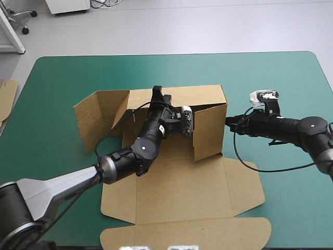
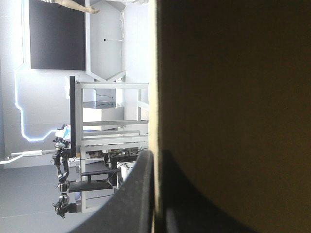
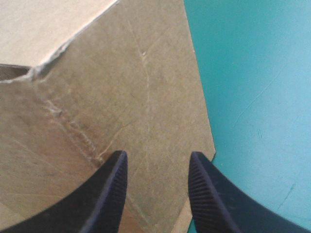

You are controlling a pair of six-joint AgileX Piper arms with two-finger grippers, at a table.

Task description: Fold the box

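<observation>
Left fingers (image 2: 133, 199) pinch the box (image 1: 177, 182) wall, right fingers (image 3: 109, 194) spread; spare board (image 1: 6, 99) lies left.

The box (image 1: 177, 192) is a cut sheet of brown board, only partly folded. It sits in the middle of the frame and reaches down to the bottom edge. Its far wall (image 1: 200, 96) and right wall (image 1: 210, 130) stand up. The left wall (image 1: 96, 120) stands too, but it swings outward. The big lid lies flat in the lower middle, with rounded flaps at its right and bottom sides.
</observation>
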